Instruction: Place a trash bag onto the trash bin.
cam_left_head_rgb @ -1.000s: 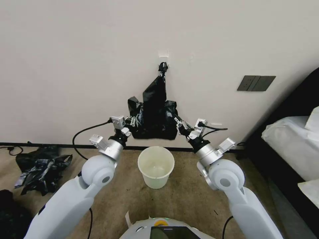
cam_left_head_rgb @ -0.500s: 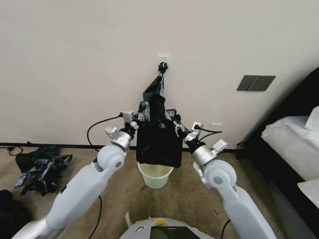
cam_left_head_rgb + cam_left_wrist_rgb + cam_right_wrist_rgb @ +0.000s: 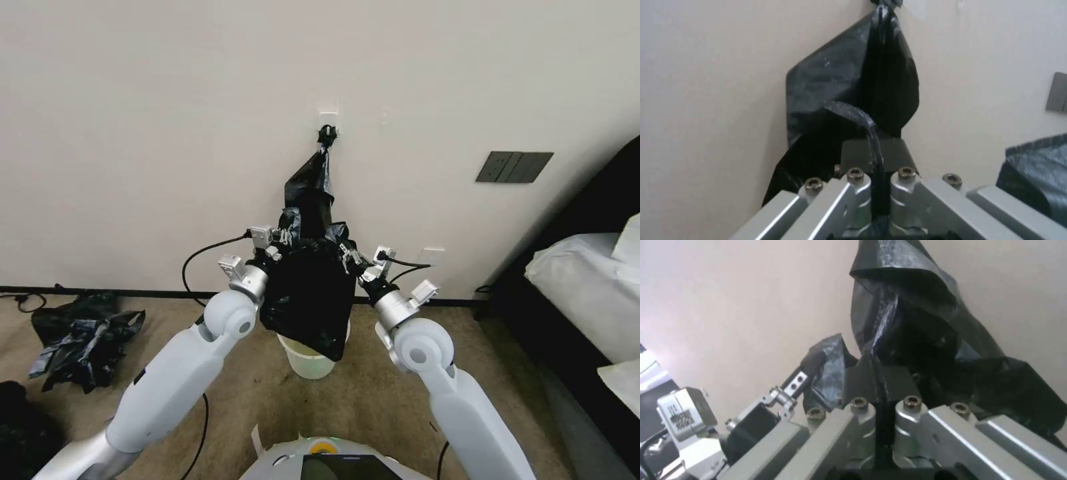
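Just above the trash bin (image 3: 308,363), the limp, light trash bag (image 3: 308,300) is being gripped at opposite edges by the clenched left tool (image 3: 279,245) and right tool (image 3: 348,257).

Your shiny black trash bag (image 3: 310,300) hangs wrinkly and loose in the air, its bottom covering part of your small cream-white trash bin (image 3: 308,360), standing upright on the floor by the wall
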